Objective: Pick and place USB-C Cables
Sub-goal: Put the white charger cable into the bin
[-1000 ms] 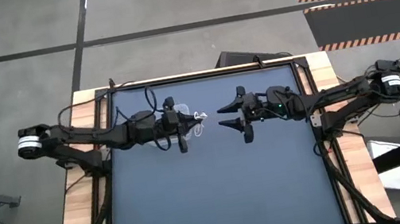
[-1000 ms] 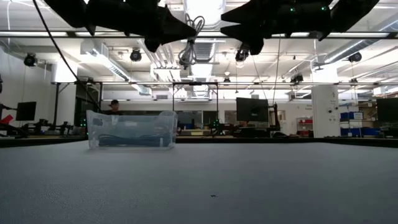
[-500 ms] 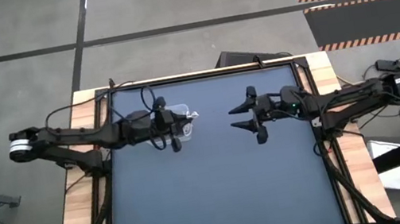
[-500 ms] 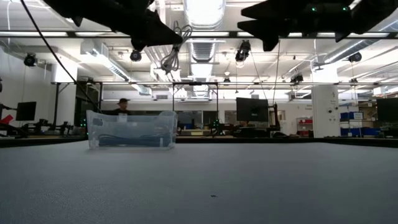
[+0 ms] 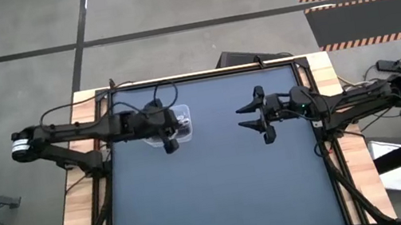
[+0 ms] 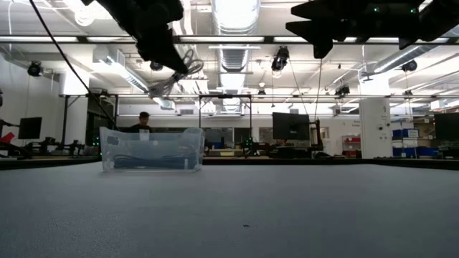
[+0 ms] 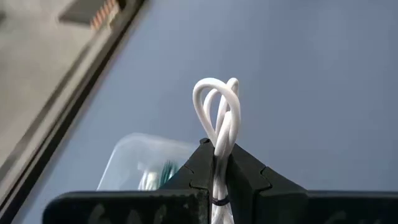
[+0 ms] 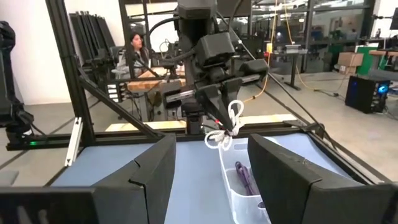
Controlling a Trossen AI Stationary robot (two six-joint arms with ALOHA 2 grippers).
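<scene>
From above, the left gripper (image 5: 170, 137) hangs over the clear box (image 5: 180, 117) near the back of the table (image 5: 221, 190). Its fingers are pressed together on a white cable (image 5: 172, 130). The right gripper (image 5: 260, 117) waits well apart over the middle of the table, with its fingers spread wide and nothing in them. The arm hides most of the box here, so I cannot tell if the cable is right over the opening. If it is off to one side, it could land on the table.

From table height, the white cable (image 6: 174, 80) dangles in loose loops from the left gripper (image 6: 171, 61), high above the box (image 6: 151, 150). A dark cable lies in the bottom of the box. A drop from that high could make the springy loops bounce off the rim.

In the left wrist view, the fingers (image 7: 249, 171) pinch the white cable (image 7: 219, 118) tight, and the loops stick out past the tips. The box (image 7: 146, 160) shows beyond, with a teal cable (image 7: 164, 172) and a white one inside. A loop could snag on a finger when the grip lets go.

In the right wrist view, the right arm's own fingers (image 8: 149, 171) stand wide apart. Farther off, the left gripper (image 8: 225, 119) holds the white cable (image 8: 225, 129) above the box (image 8: 245, 186), which has a purple cable (image 8: 244, 176) in it. The bundle hangs near the end wall of the box, so it might catch the wall and flop outside.
</scene>
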